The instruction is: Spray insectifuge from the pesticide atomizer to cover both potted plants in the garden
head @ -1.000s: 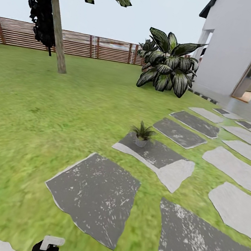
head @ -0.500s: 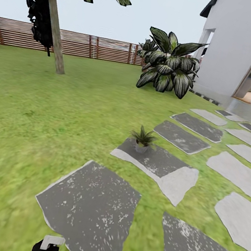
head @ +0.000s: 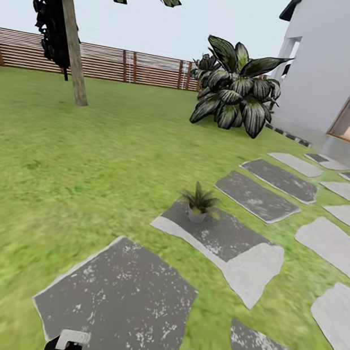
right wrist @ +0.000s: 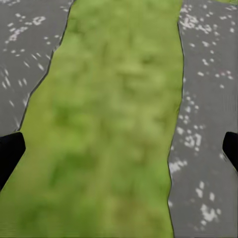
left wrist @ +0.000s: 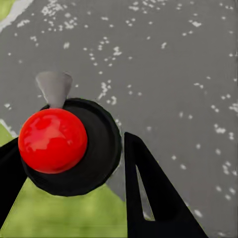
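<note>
The pesticide atomizer [head: 71, 341] pokes up at the bottom edge of the head view, a white boxy head on a black body. In the left wrist view I see the atomizer [left wrist: 69, 146] from above: a black round body, a red knob and a grey nozzle. My left gripper [left wrist: 69, 144] is shut on it, one black finger on either side. One potted plant [head: 198, 201], a small green rosette in a grey pot, stands on a stepping stone [head: 226, 244] ahead. My right gripper [right wrist: 119, 146] hangs open over a grass strip between two stones.
Grey stepping stones [head: 118, 303] run from me toward the white house [head: 338, 66] at the right. A large broad-leaved bush [head: 235, 91] stands by the house corner. A tree trunk [head: 70, 36] rises at the far left before the brown slatted fence [head: 103, 62]. Lawn [head: 56, 165] lies to the left.
The whole head view has shifted as the camera advanced: the stones and potted plant sit lower and nearer. The atomizer keeps its place at the bottom edge.
</note>
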Available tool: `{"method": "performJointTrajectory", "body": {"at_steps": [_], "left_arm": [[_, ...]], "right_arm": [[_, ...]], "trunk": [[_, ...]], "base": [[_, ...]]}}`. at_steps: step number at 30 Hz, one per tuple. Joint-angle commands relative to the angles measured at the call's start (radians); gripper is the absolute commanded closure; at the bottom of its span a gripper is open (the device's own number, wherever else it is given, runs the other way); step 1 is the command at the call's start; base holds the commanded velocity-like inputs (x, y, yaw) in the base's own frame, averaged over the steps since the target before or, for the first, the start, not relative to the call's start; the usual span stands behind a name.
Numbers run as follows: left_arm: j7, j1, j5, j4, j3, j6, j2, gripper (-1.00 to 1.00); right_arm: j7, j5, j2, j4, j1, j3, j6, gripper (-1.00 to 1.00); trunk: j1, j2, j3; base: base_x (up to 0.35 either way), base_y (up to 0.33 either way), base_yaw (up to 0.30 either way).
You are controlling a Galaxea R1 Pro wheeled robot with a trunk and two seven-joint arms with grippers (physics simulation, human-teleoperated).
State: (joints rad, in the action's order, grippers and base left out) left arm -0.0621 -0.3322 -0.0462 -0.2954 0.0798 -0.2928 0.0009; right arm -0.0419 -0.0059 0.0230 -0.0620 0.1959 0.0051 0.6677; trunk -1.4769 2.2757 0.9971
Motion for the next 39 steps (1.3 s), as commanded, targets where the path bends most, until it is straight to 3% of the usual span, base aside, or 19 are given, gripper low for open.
{"method": "performJointTrajectory", "body": {"at_steps": [1, 24, 27, 29, 31, 39], "left_arm": [[-0.007, -0.001, -0.005, 0.001, 0.008, -0.003, 0.001, 1.00], [-0.007, -0.001, -0.004, 0.001, 0.009, -0.003, -0.001, 1.00], [-0.007, -0.001, -0.004, 0.002, 0.009, -0.004, -0.001, 1.00], [-0.007, -0.001, -0.004, 0.002, 0.009, -0.003, -0.001, 1.00], [-0.007, -0.001, -0.004, 0.003, 0.009, -0.003, -0.001, 1.00], [-0.008, -0.001, -0.004, 0.005, 0.011, -0.003, -0.002, 1.00]], "right_arm": [[-0.003, 0.000, 0.000, 0.001, 0.000, 0.002, 0.003, -1.00], [-0.004, -0.004, -0.001, -0.005, 0.000, 0.001, 0.003, -1.00], [-0.005, -0.006, 0.001, -0.046, 0.001, -0.002, 0.004, -1.00], [-0.007, -0.004, 0.009, -0.151, 0.001, -0.004, 0.004, -1.00], [-0.007, -0.005, 0.019, -0.188, 0.002, -0.005, 0.004, -1.00], [0.002, 0.001, 0.030, -0.177, 0.002, 0.004, 0.004, -1.00]], "trunk": [[0.000, 0.000, 0.001], [0.000, 0.000, 0.001], [0.000, 0.000, 0.001], [0.000, 0.000, 0.001], [0.000, 0.000, 0.001], [0.000, 0.000, 0.001]], "base": [[0.338, 0.000, 0.000], [0.338, 0.000, 0.000], [0.338, 0.000, 0.000], [0.338, 0.000, 0.000], [0.338, 0.000, 0.000], [0.338, 0.000, 0.000]]}}
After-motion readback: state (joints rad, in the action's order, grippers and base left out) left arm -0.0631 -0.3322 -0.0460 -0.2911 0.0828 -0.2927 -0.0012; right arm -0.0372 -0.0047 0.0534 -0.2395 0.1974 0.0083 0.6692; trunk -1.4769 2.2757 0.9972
